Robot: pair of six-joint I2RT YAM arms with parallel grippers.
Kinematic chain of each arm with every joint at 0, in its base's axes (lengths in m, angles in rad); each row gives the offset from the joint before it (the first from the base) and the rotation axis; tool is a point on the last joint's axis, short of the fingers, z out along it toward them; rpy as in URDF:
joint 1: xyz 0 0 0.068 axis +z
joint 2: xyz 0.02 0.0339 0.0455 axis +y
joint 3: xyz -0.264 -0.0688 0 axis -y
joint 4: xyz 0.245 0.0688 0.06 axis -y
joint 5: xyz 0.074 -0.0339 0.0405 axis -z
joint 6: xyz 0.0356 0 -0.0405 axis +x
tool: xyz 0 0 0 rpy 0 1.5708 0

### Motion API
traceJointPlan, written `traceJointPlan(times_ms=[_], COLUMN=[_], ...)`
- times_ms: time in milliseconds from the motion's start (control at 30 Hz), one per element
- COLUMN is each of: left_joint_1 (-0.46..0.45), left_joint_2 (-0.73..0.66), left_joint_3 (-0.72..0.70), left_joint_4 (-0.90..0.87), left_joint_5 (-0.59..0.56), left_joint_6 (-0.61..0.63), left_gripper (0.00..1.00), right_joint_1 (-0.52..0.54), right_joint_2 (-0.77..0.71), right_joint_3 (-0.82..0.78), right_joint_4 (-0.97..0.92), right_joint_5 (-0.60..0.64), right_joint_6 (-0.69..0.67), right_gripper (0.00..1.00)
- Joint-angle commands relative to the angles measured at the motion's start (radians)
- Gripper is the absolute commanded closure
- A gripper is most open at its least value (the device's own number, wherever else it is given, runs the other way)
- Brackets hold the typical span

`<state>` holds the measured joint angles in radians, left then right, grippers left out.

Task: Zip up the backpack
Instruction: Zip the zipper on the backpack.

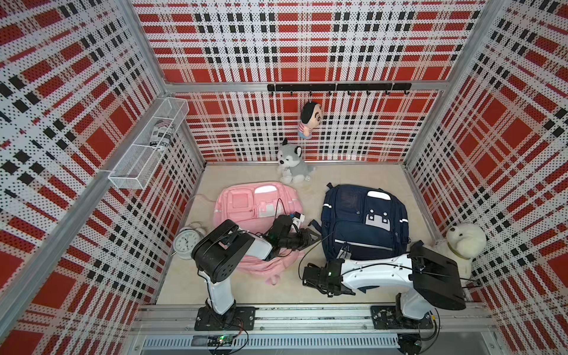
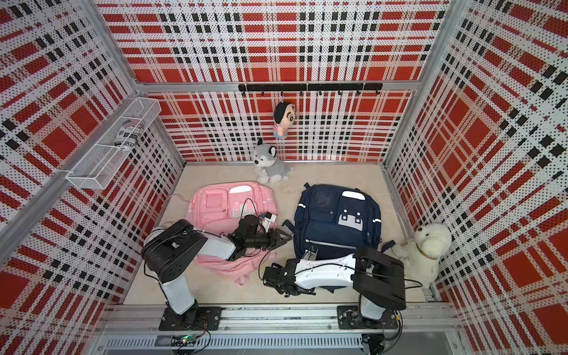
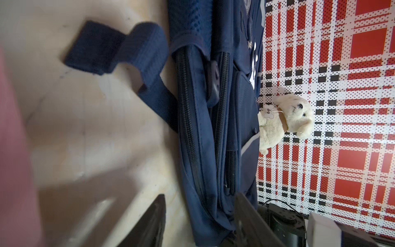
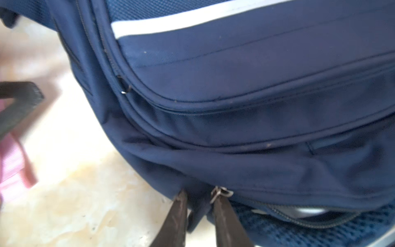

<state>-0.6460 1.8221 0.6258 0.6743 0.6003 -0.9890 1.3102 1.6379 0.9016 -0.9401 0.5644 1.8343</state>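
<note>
**Pink backpack** (image 1: pixel 246 203): lying flat at the left of the table (image 1: pixel 313 196), with the left arm reaching across it toward the right.

**Left gripper** (image 3: pixel 201 195): fingers standing well apart, released, gripping nothing. It is hovering at the left side wall of the navy backpack (image 1: pixel 362 221). Whether the tips are touching the fabric cannot be told.

**Navy backpack**: lying face up at the right centre of the table, with the left gripper at its left edge and the right gripper at its near left corner.

**Right gripper** (image 4: pixel 198 194): fingers standing close together, closing around a dark blue pull tab (image 4: pixel 198 211), just beside the metal slider (image 4: pixel 221 192) on the bag's near edge.

**Views**
- The right wrist view alone is showing the slider and, past it, zipper teeth (image 4: pixel 299 216) standing apart.
- In both top views the right wrist is covering these fingers.
- The left wrist view alone is showing the zipper tracks (image 3: pixel 188 119) running along the bag's side. It is also showing the white plush dog (image 3: pixel 284 122) sitting beyond the bag by the right wall.
</note>
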Motion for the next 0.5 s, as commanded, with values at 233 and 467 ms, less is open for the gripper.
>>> traceJointPlan(times_ms=[233,467], left_joint_1=[0.019,-0.030], left_joint_2=[-0.042,-0.055], left_joint_3=[-0.029,-0.028], left_joint_4=[0.020,0.020], left_joint_5=[0.002,-0.015], left_joint_6=[0.000,-0.016], left_gripper=[0.46,0.46], right_joint_1=[-0.005,0.001], right_joint_2=[0.012,-0.037], right_joint_3=[-0.067,-0.118], right_joint_4=[0.040,0.077], right_joint_5=[-0.161,-0.169], right_joint_6=[-0.053,-0.084], right_gripper=[0.85,1.00])
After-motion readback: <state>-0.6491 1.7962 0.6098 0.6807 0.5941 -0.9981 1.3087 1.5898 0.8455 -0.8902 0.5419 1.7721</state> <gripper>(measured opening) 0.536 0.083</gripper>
